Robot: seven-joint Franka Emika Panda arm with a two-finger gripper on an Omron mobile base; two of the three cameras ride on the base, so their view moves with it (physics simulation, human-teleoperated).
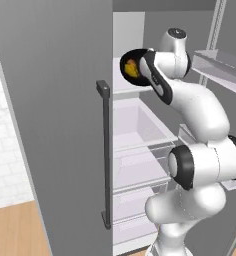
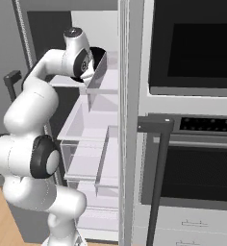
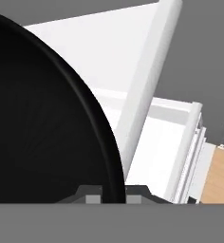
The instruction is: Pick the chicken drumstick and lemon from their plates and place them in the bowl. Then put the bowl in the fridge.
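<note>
- Fridge stands open before us, tall and grey, its long dark bar handle running down the door edge; white shelves and clear drawers show inside.
- We see the white arm reaching into the upper part of the fridge, with the gripper just above an upper shelf.
- Our gripper carries the black bowl, tipped so its inside faces the left base camera.
- Inside the bowl lies the orange-brown chicken drumstick, with a yellow patch touching it, likely the lemon.
- From the hand camera, the bowl's dark rim runs between the jaws, which are clamped on it.
- Right of the fridge we see a black wall oven.
</note>
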